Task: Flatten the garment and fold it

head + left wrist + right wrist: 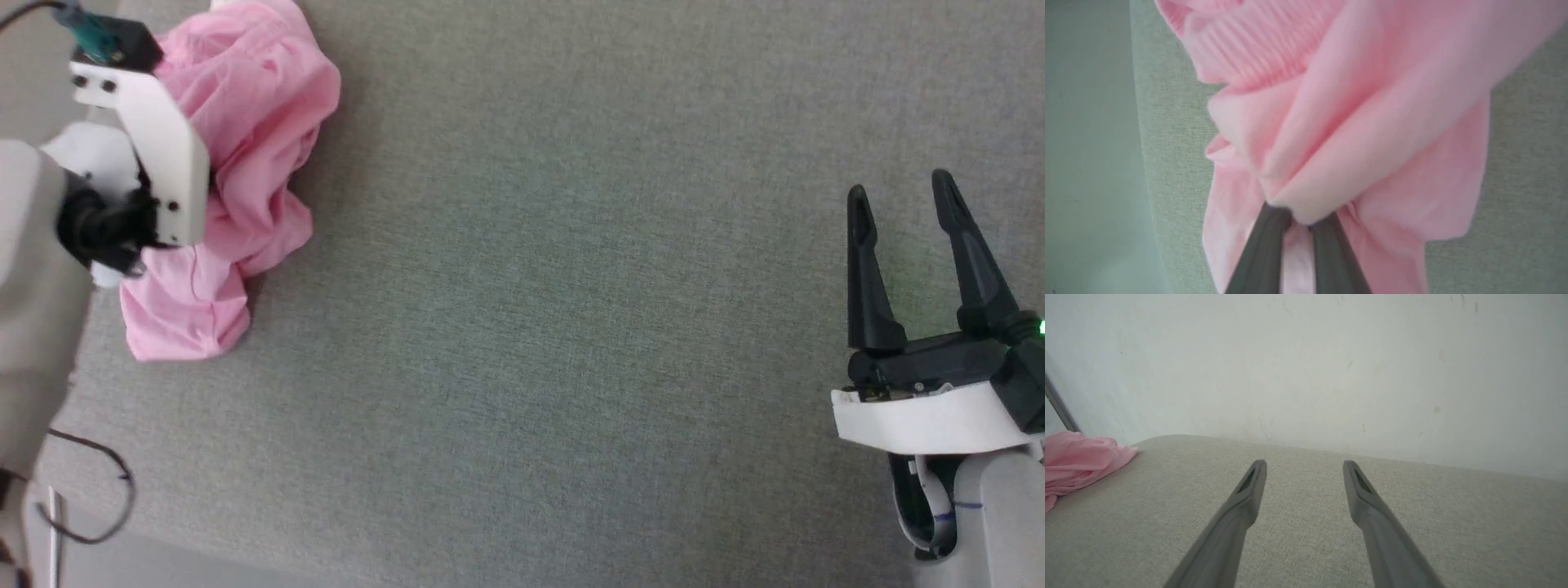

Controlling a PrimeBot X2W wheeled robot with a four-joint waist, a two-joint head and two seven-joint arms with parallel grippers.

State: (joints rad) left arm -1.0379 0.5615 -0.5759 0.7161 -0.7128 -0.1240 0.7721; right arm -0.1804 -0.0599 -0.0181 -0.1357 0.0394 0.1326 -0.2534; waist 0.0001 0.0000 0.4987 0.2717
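The garment [253,106] is a crumpled light-pink heap at the far left of the grey table, its ribbed waistband bunched at the top in the left wrist view. My left arm's white wrist [155,155] hangs over the heap and hides the fingers from the head camera. In the left wrist view, my left gripper [1302,216] is shut on a bunched fold of the garment [1372,122]. My right gripper [900,192] stands open at the right side of the table, far from the cloth, with nothing between its fingers. From the right gripper [1304,465], the garment [1077,461] lies at the far left.
The grey cloth-covered table [571,327] spreads wide between the two arms. Its rounded left edge [1141,134] runs close beside the garment. Dark cables [98,490] hang off the lower left corner. A pale wall [1331,367] rises behind the table's far edge.
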